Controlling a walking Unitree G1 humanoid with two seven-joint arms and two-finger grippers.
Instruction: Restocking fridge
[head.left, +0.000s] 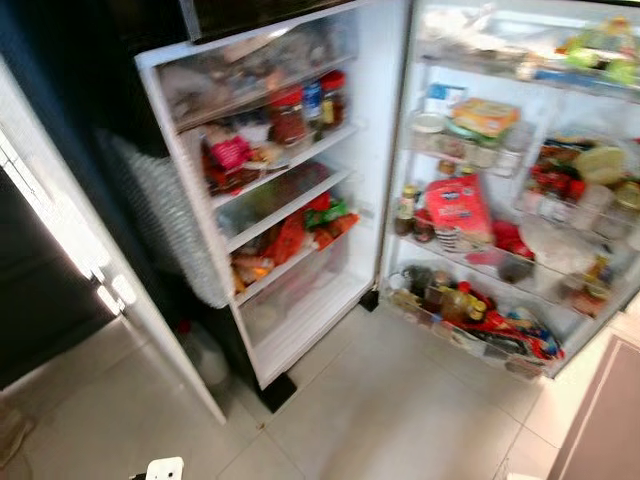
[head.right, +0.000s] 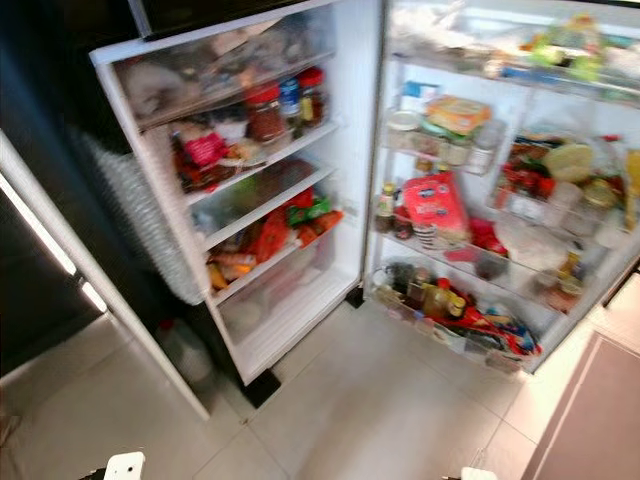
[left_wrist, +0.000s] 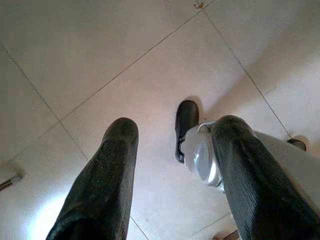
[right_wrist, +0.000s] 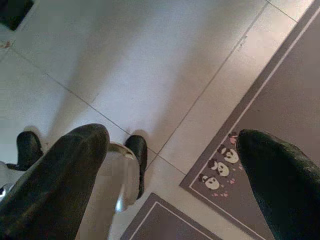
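The fridge (head.left: 372, 150) stands open in front of me, a little blurred. Its left shelves hold jars with red lids (head.left: 288, 115), red and green packets (head.left: 322, 218) and a clear bottom drawer. The right-hand shelves carry a red carton (head.left: 458, 205), tubs, and bottles (head.left: 455, 300) along the bottom rack. My left gripper (left_wrist: 175, 125) hangs low over the tiled floor, fingers apart with nothing between them. My right gripper (right_wrist: 172, 134) hangs the same way, open and empty, over the floor beside a mat.
Pale floor tiles (head.left: 400, 400) stretch between me and the fridge. A grey mat with panda figures (right_wrist: 220, 170) lies at the right (head.left: 605, 420). A white panel (head.left: 90, 270) angles in at the left. My black feet (left_wrist: 186, 125) show below the grippers.
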